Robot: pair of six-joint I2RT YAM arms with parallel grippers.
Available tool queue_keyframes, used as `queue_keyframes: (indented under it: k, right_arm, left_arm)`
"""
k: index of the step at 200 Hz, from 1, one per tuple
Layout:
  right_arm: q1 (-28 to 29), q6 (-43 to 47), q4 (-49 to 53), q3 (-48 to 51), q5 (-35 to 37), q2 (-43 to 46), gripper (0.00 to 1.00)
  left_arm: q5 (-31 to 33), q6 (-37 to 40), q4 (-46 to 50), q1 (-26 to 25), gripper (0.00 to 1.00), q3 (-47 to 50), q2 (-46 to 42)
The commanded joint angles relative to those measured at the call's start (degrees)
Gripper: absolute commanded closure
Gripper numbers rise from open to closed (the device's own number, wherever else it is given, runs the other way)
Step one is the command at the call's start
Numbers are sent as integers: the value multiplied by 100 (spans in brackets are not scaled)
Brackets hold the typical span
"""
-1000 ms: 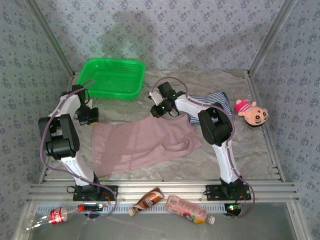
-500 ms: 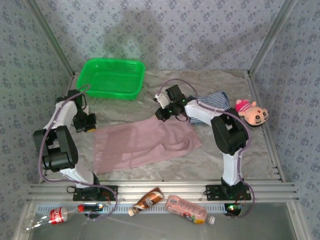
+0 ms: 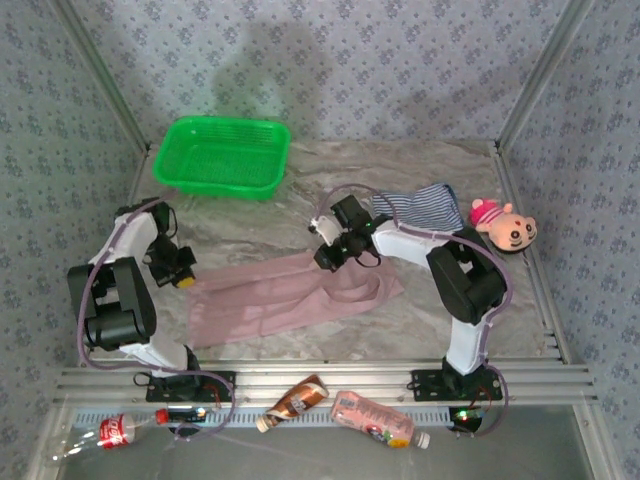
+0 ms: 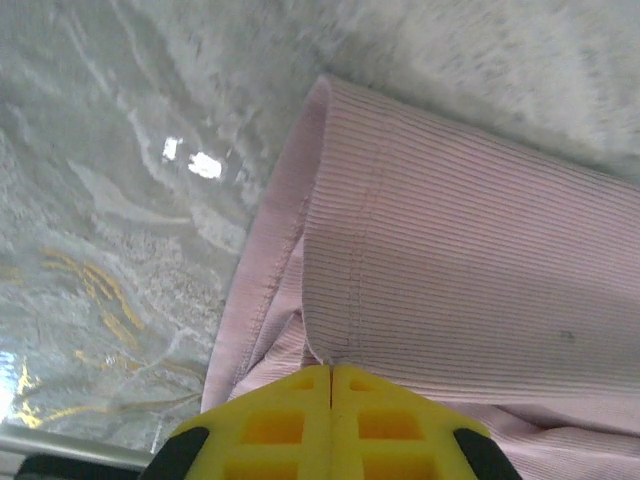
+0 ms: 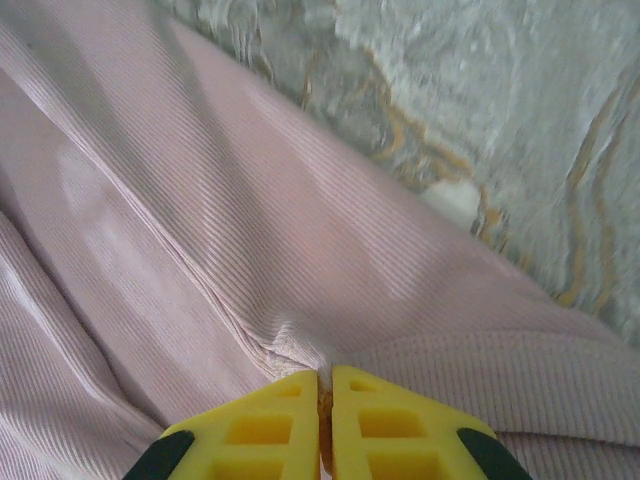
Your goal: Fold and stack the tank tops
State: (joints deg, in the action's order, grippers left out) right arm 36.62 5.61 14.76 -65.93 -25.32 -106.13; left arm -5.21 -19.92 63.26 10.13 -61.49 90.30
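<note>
The pink top [image 4: 470, 260] was fine ribbed knit cloth, matt, with stitched hems. The bench [image 4: 120, 200] under it had a smooth, glossy marble-look face with grey and gold veins. The left gripper [image 4: 331, 372] and the right gripper [image 5: 325, 378] had tips of moulded yellow plastic, matt. The basket [image 3: 222, 157] was green plastic mesh; the toy [image 3: 503, 227] was soft plush.

Ribbed dusty pink tank top [image 3: 290, 295] lay flat on desk, long and wrinkled. One end doubled over, pinched in left gripper [image 4: 330, 368]; far edge bunched, pinched in right gripper [image 5: 325, 378]. Navy-and-white striped tank top [image 3: 420, 203] lay folded beyond right gripper, to its right.
</note>
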Motion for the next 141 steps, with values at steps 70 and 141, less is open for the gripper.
queue_keyframes:
  k: [70,141]
  right_arm:
    - [197,-227,13,671,10,253,89]
    - [-361,-436,570,330,-17,628,59]
  left_arm:
    - [398,-832,-69,68,100,601,-95]
    - [302,-807,-147,39,84,723,209]
